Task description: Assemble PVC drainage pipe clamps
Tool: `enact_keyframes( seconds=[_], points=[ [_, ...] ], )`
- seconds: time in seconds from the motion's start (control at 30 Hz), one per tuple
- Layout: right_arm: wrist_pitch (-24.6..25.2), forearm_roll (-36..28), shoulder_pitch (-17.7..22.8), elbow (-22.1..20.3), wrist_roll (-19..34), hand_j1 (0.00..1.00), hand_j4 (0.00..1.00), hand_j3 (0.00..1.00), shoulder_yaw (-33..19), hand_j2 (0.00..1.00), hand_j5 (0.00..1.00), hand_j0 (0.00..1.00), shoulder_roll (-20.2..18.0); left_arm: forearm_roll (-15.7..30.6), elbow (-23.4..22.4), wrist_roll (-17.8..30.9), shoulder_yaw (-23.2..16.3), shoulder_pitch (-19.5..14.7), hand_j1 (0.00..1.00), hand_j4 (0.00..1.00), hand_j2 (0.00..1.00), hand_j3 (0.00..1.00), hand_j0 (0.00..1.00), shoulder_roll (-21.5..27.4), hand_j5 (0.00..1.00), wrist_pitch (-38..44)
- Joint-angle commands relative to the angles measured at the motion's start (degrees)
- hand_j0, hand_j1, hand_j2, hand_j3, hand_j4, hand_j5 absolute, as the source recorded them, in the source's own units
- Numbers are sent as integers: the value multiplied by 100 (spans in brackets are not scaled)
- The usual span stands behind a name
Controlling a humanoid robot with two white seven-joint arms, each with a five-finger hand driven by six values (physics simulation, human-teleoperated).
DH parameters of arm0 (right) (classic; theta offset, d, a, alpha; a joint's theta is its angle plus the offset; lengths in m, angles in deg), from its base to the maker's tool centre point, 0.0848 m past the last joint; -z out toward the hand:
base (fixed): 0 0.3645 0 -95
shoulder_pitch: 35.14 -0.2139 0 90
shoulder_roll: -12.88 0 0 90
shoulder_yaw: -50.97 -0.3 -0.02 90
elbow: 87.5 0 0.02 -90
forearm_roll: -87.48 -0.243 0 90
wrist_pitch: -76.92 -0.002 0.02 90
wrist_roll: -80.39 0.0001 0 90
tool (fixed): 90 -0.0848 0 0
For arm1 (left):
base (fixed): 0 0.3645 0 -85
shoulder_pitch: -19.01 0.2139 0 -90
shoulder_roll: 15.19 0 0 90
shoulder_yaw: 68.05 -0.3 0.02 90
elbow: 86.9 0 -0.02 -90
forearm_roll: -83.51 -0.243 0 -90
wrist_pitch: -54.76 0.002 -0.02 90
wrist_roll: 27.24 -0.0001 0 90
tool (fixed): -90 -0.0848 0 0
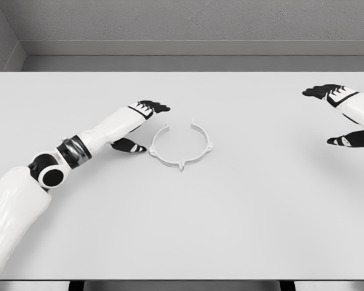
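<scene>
While the right robot hand [343, 115] idles open, the left robot hand [139, 124] gapes empty beside the clamp ring [182, 145].

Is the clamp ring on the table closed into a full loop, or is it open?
Open. The clamp ring lies flat on the table, with a gap between its two ends on the far side. Neither hand touches it.

A thin white plastic ring-shaped pipe clamp [182, 145] is lying flat on the wide white bench [188, 230], a little left of its middle, with the ring's gap facing the far wall. The left hand [141, 124] is sitting just left of the clamp, its arm reaching in from the lower left corner. The right hand [343, 115] is sitting well apart at the right edge.
</scene>
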Motion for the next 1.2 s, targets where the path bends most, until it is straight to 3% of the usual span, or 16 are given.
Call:
enact_keyframes(
  seconds=[0.0, 0.9, 1.03, 1.1, 1.17],
  points=[
    [16, -42, 0, -19, -1, 100, 100, 100, 12, 100, 100, 100, 20, 40, 15, -3, -7, 0, 100, 100, 100, 100, 100, -3, 100, 4],
    [16, -42, -18, -54, -1, 100, 100, 100, 30, 100, 100, 100, 125, 31, 15, -3, -77, -53, 100, 100, 100, 100, 100, -143, 100, 4],
    [16, -33, -26, -106, -1, 100, 100, 100, 30, 100, 100, 100, 143, 128, 41, -3, -33, -44, 100, 100, 100, 100, 100, -64, 100, 4],
    [16, -33, -70, -133, -1, 100, 100, 100, 39, 100, 100, 100, 143, 215, 190, -3, -33, -26, 100, 100, 100, 100, 100, 199, 100, 4],
    [16, -33, -342, -107, -1, 100, 100, 100, 407, 100, 100, 100, 257, 216, 287, -3, -51, -18, 100, 100, 100, 100, 100, 287, 100, 4]
  ],
)
